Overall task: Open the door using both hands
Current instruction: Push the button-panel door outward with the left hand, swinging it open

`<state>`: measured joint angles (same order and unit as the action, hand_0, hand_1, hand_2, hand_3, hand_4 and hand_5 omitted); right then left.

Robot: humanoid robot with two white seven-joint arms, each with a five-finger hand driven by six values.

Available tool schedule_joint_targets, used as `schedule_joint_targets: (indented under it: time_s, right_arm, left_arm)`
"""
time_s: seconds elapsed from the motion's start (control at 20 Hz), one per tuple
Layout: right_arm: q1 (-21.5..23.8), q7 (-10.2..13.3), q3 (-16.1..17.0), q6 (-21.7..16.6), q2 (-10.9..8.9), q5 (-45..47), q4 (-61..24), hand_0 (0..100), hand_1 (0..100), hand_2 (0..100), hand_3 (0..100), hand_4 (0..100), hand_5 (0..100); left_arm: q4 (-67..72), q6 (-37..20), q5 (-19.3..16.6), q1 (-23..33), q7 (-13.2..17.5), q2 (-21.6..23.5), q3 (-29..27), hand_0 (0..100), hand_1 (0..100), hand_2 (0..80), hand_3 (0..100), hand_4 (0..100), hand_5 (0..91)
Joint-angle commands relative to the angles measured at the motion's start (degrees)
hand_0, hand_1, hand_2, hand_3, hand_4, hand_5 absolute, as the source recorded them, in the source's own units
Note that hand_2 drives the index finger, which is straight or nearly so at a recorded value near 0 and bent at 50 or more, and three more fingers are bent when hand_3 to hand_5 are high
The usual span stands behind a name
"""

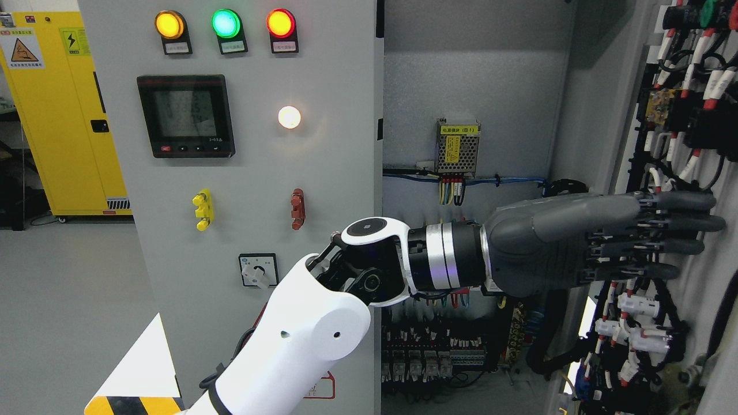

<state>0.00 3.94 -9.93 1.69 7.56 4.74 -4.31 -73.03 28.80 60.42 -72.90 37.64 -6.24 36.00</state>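
Left hand (599,242) lies right of the panel (242,173), seemingly against the open door (680,173).

Yellow cabinet (63,109) far left on grey floor (63,288); white panel with hazard stripes (135,380) bottom left.

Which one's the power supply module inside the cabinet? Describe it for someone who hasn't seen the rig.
Look into the open cabinet, right of the grey panel door with the three lamps. On the back wall sits a small perforated metal box, above the left hand. Unlike the relay rows below, it carries a yellow label on top and coloured wires underneath.
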Motion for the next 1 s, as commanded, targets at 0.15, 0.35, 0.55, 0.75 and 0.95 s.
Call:
schedule_joint_targets:
  time_s: [0.15,0.35,0.55,0.75,0.95]
  right_arm:
    - [0.53,0.01,0.0,-0.02,0.0,0.0,0.0,0,50,4,0,0,0]
    - [0.53,0.01,0.0,-0.02,0.0,0.0,0.0,0,50,4,0,0,0]
    - [0.53,0.01,0.0,-0.02,0.0,0.0,0.0,0,50,4,0,0,0]
    - [0.53,0.01,0.0,-0.02,0.0,0.0,0.0,0,50,4,0,0,0]
    - [0.53,0.01,0.0,-0.02,0.0,0.0,0.0,0,50,4,0,0,0]
  left_arm:
    - [1.49,-0.49,-0.31,-1.46,-2.48,-3.87,2.06,12,56,0.0,0,0,0.0]
    - [1.31,-0.58,0.92,-1.9,-2.48,-3.96,2.15,12,56,0.0,0,0,0.0]
    - [1.23,-0.85,2.24,-3.13,-2.57,-3.96,3.11,12,56,0.0,0,0,0.0]
    - [1.05,-0.85,3.99,-3.74,-4.58,-4.05,3.64,12,56,0.0,0,0,0.0]
    - [0.96,-1.2,5.58,-4.71,-6.0,-4.31,5.22,12,56,0.0,0,0,0.0]
